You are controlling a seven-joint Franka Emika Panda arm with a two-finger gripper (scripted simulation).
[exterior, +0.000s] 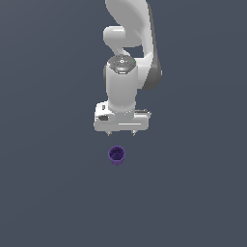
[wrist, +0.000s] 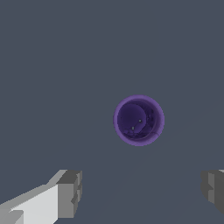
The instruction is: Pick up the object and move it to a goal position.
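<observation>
One small purple cup (exterior: 116, 155) stands upright on the flat grey floor (exterior: 43, 193), its hollow top facing up, and it sits just beyond the tips of the white gripper (exterior: 121, 132) in the exterior view — near them, but not touching and not between them. From the wrist view the cup (wrist: 139, 120) shows as a dark round mouth with a lighter purple rim, lying clear of both grey fingers (wrist: 70, 192) — these are spread wide apart, released, with nothing held between them.
</observation>
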